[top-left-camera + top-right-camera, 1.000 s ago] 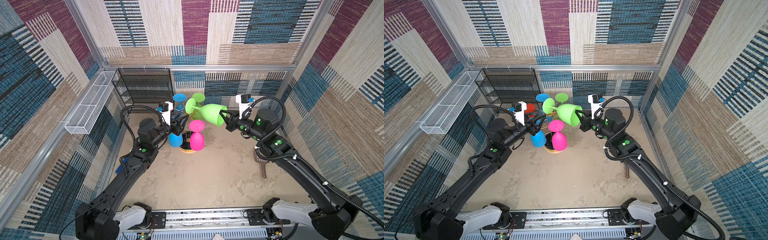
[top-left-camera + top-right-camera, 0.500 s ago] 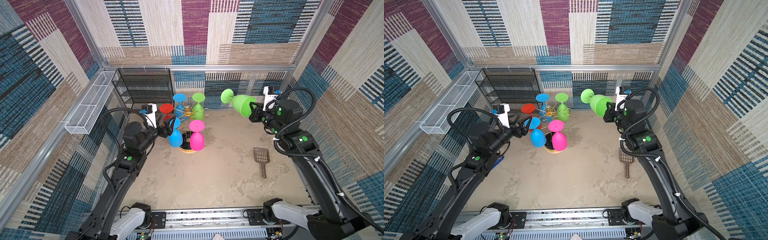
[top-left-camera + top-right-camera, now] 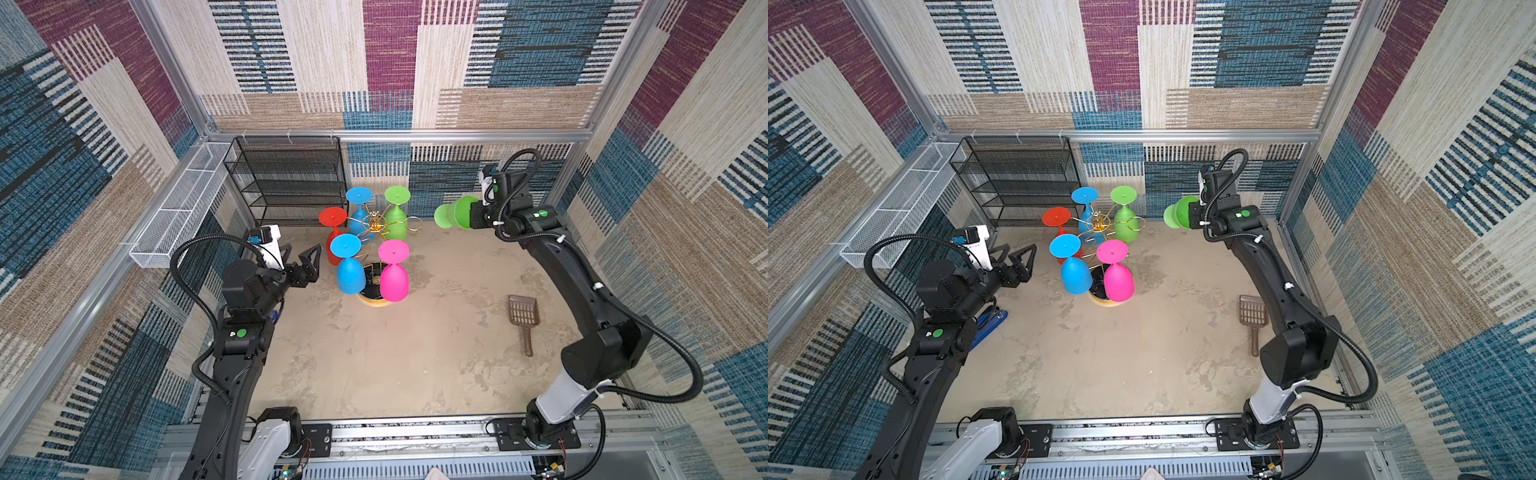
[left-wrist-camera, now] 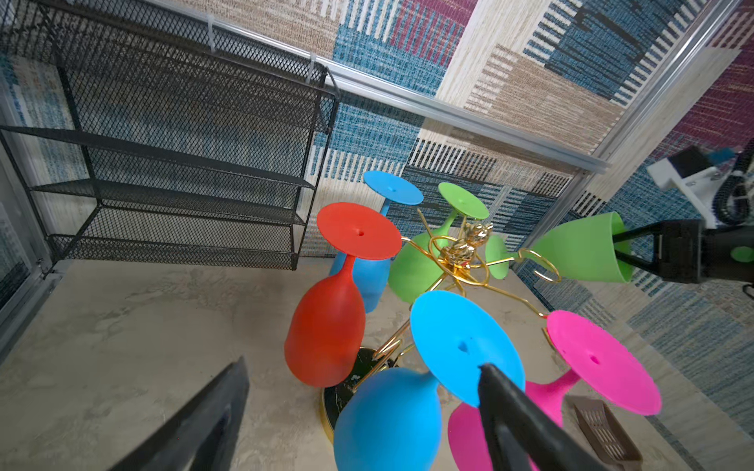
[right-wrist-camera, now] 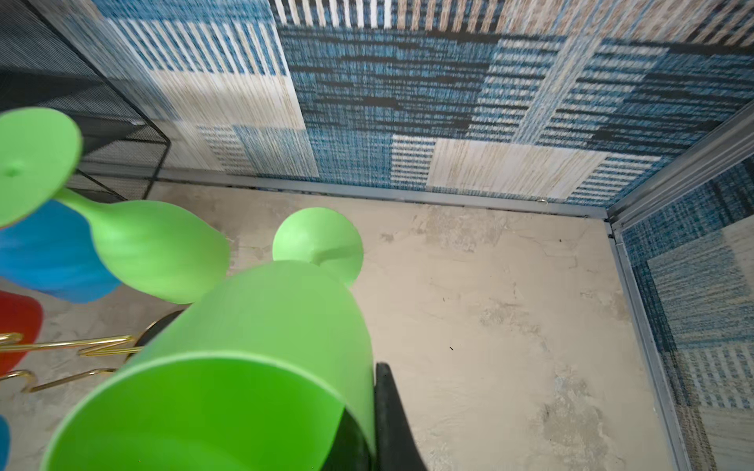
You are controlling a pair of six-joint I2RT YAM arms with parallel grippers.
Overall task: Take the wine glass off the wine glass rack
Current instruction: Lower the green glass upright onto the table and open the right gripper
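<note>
Top views both show the black mesh shelf (image 3: 291, 178) behind the wine glass rack (image 3: 375, 221), with the white wire basket (image 3: 178, 216) on the wall further out on the left-arm side. Rack stands upright on the floor with five glasses hanging bowl-down: red glass (image 3: 334, 239), back blue glass (image 3: 359, 208), hanging green glass (image 3: 395, 212), front blue glass (image 3: 350, 272), pink glass (image 3: 394, 277). Empty loop (image 3: 412, 225) faces the right-arm side. Green wine glass (image 3: 455, 212) is off the rack, in the air on that side, lying sideways, foot toward the rack, not touching it. Right gripper (image 3: 473, 214) is clamped on its rim, one finger inside the bowl, one outside. Left gripper (image 3: 302, 249) is spread wide and empty on the opposite side of the rack, near the red and front blue glasses, touching neither. Brown scoop (image 3: 523, 316) lies flat, in front of the rack, right-arm side.
</note>
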